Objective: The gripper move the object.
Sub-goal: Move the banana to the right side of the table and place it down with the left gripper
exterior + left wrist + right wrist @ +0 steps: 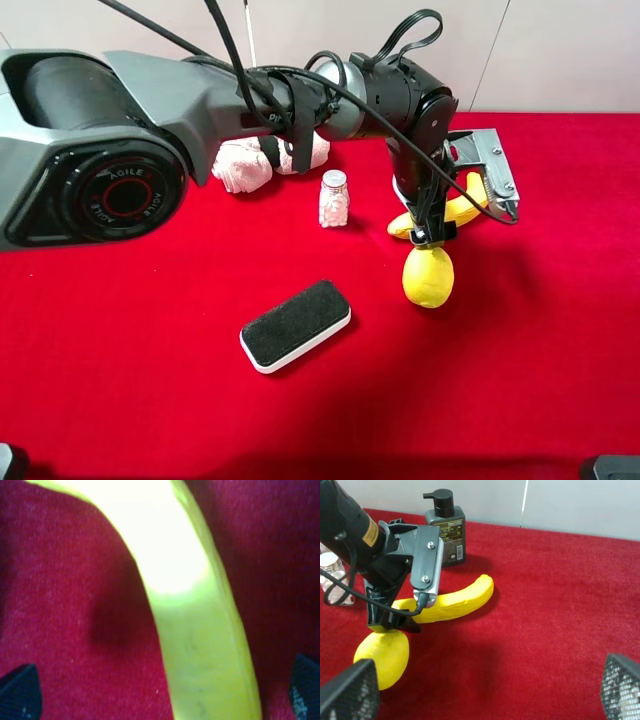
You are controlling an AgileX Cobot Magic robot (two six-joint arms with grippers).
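The long yellow banana [463,208] lies on the red cloth at the right, one end beside a yellow lemon [428,276]. My left gripper [492,190], silver plates on a black wrist, reaches across from the left and is down over the banana. In the left wrist view the banana [200,645] lies between the two dark fingertips [20,692], which stand apart on either side of it. The right wrist view shows the banana [462,599], the lemon [382,655] and the left gripper [407,607]. My right gripper [485,695] is open and empty, back from the banana.
A small shaker [333,198] stands left of the banana. A black-and-white eraser block [296,325] lies at the front centre. Pink cloth [250,162] sits at the back under the arm. A dark pump bottle [445,530] stands behind the banana.
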